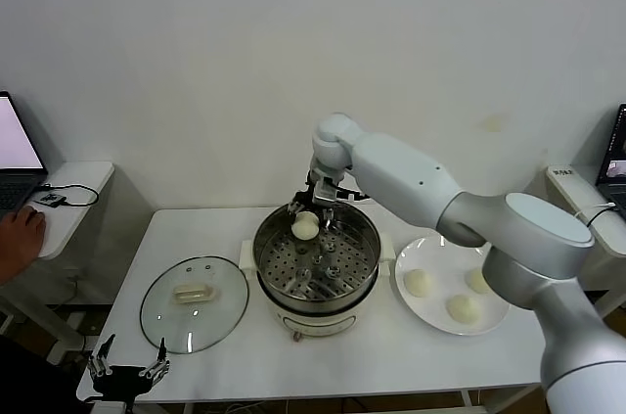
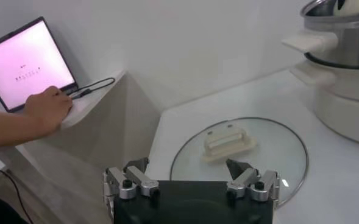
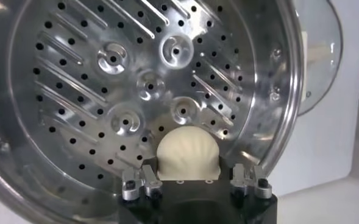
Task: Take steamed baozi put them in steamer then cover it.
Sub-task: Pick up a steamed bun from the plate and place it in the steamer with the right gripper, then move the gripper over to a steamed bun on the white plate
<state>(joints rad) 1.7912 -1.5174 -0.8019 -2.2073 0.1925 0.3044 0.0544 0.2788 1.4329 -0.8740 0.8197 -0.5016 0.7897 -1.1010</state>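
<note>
Right gripper clasps a small cream-white bun over the shiny steel steamer pot.
Left gripper, fingers spread, idles by the round glass lid.

Four baozi, one steamer, one cover, one plate, two laptops

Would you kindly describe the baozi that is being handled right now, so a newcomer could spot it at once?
Find the steamer, the shiny steel pot at the middle of the white table. Over the far side of its perforated tray, the right gripper holds one cream-white baozi. The other three baozi lie untouched on the white plate to the steamer's right.
</note>
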